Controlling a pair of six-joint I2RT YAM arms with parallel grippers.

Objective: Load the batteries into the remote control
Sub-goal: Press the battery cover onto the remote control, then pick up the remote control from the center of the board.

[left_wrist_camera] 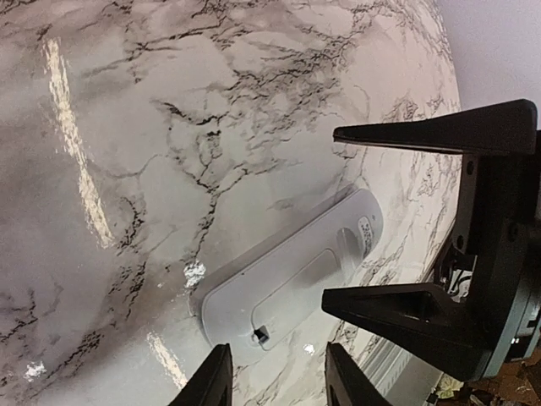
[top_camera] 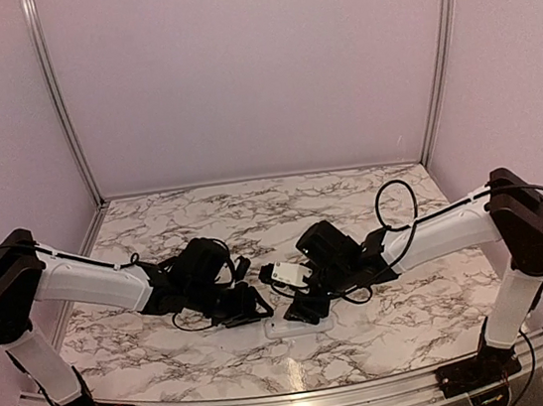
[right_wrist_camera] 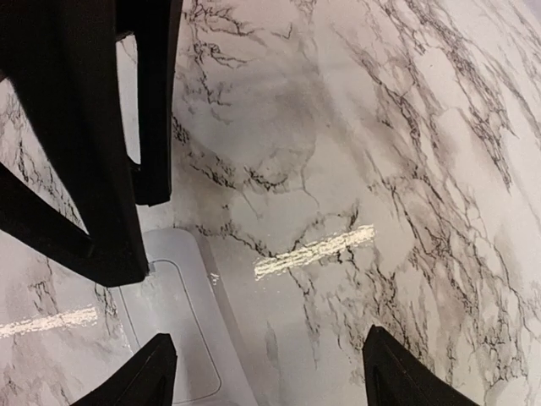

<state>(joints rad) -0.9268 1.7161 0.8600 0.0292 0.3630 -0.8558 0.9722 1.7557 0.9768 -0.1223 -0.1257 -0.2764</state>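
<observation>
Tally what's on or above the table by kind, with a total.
Remote: 1
Batteries: 0 in view
Grippers: 2 (left gripper, right gripper), both open
Total: 3

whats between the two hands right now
The remote control, back up on the table, between left hand and right hand; the left wrist view shows it.
</observation>
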